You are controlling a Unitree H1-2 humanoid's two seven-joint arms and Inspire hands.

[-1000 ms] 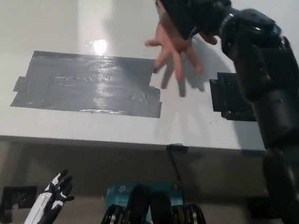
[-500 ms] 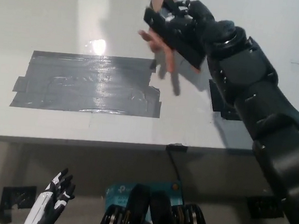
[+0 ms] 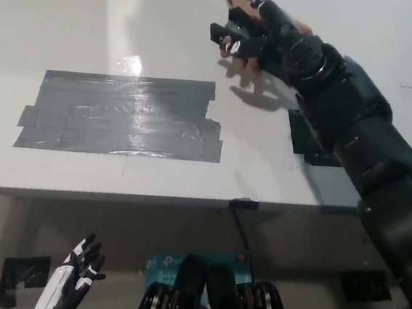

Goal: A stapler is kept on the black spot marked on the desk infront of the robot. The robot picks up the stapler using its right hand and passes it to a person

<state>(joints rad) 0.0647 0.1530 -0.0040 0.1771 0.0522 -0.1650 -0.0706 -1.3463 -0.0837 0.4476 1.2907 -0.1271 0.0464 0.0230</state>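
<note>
Right robot hand (image 3: pixel 264 40) outstretched; left robot hand (image 3: pixel 78 274) hangs low

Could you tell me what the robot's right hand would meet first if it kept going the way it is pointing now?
Most likely the person's hand, which shows just behind and under the right hand; whether they already touch is unclear.

A white desk (image 3: pixel 72 25) fills most of the view, its near edge running straight across the picture. A wide patch of grey tape (image 3: pixel 122 114) lies flat on it, left of the middle, wrinkled and glossy, with a bright glare spot on the desk just beyond its far edge. To the right, near the desk's near edge, sits a smaller black marked spot (image 3: pixel 306 141), partly covered by the black arm passing above it. Below the near edge shows the floor (image 3: pixel 31 225).
</note>
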